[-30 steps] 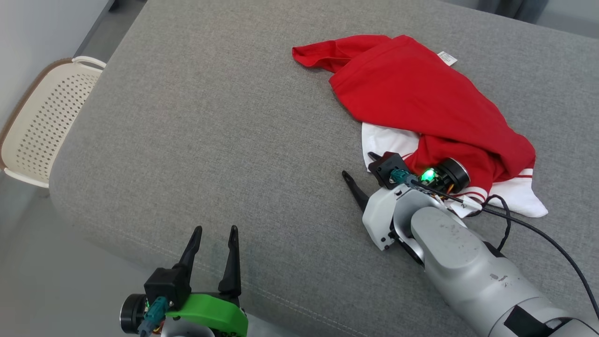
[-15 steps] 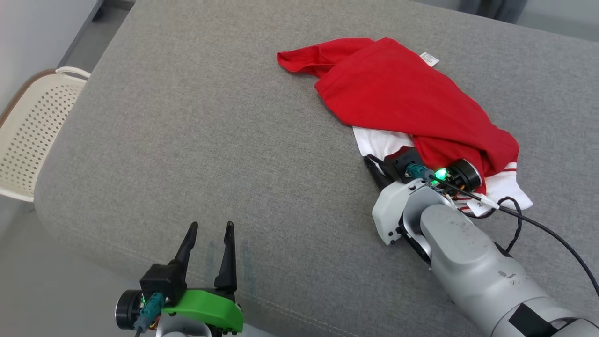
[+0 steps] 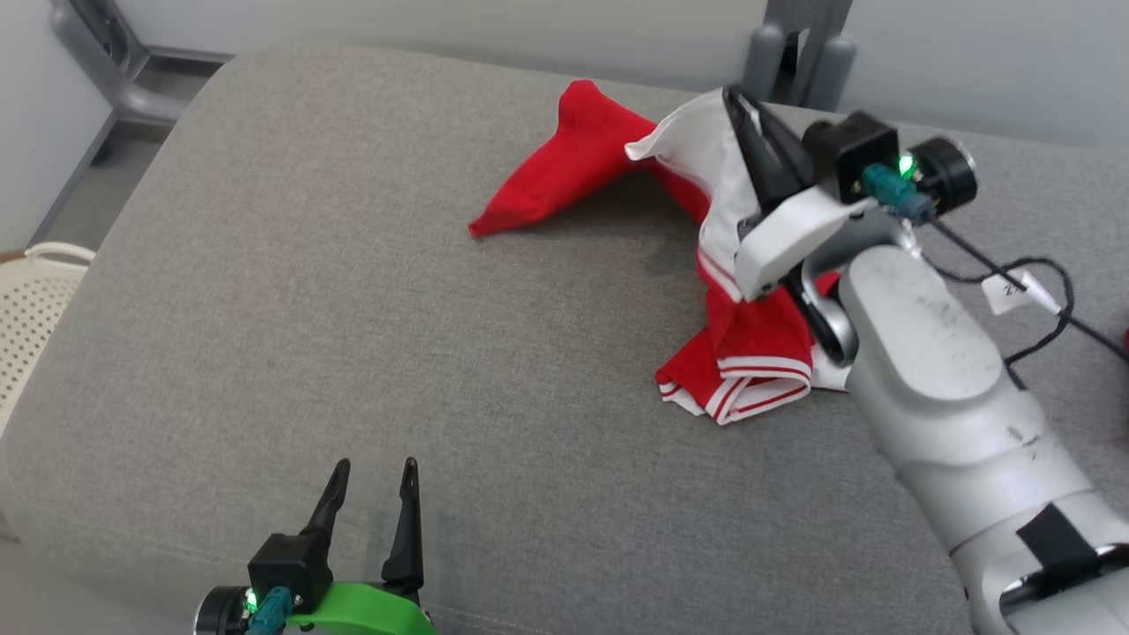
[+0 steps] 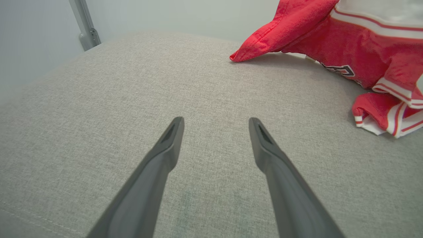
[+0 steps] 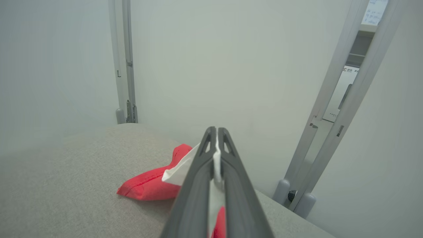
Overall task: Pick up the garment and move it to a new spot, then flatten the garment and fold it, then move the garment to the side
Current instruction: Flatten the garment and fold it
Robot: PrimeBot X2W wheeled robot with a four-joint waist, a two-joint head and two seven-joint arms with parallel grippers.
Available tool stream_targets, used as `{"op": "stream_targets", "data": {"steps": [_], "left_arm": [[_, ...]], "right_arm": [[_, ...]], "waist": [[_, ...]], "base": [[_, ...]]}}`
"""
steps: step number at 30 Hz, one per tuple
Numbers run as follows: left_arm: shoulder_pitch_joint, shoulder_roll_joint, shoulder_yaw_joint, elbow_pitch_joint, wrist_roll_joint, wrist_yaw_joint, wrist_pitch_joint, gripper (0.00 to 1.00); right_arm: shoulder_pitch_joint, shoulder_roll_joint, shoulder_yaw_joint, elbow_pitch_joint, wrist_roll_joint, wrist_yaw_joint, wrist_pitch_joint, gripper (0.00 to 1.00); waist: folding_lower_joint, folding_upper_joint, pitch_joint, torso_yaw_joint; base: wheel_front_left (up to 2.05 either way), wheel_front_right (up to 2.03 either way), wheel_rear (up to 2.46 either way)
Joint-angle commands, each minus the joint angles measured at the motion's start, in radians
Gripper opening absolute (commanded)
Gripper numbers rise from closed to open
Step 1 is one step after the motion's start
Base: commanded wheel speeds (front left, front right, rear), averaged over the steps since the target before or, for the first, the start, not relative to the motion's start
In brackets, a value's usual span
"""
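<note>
Leftmost, at the left edge of the head view, a cream perforated basket (image 3: 26, 304) sits off the side of the grey cushion (image 3: 353, 291). Lower left: the left gripper (image 3: 377, 462) hovers over the cushion's near edge, jaws wide apart and holding nothing. In the left wrist view, bare cushion fabric lies between its fingers (image 4: 165, 155). Centre to upper right: the garment (image 3: 564, 168), red with a white panel and striped trim, drapes from a raised point down to the cushion. One red end trails left on the cushion, and a striped hem is bunched lower down. Upper right: the right gripper (image 3: 736, 99) has its jaws closed flat on the garment's white edge, holding that part above the cushion. The right wrist view shows a white fold pinched between its two fingers (image 5: 198, 185).
</note>
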Motion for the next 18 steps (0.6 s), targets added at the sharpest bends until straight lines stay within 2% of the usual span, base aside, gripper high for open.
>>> {"op": "stream_targets", "data": {"steps": [1, 11, 18], "left_arm": [[0.012, 0.003, 0.001, 0.0, 0.003, -0.004, 0.001, 1.0], [0.066, 0.003, -0.034, 0.013, -0.009, -0.009, 0.001, 1.0], [0.055, 0.003, -0.068, 0.02, -0.024, -0.011, 0.001, 1.0]], "right_arm": [[-0.041, -0.013, -0.003, -0.02, -0.017, -0.002, -0.002, 0.0], [-0.251, -0.11, 0.016, -0.019, -0.082, -0.002, -0.002, 0.0], [-0.343, -0.14, 0.049, -0.03, -0.097, -0.002, -0.002, 0.0]], "waist": [[0.0, 0.0, -0.073, -0.064], [0.0, 0.0, -0.141, -0.041], [0.0, 0.0, -0.134, 0.019]], "base": [[0.0, 0.0, 0.0], [0.0, 0.0, 0.0], [0.0, 0.0, 0.0]]}}
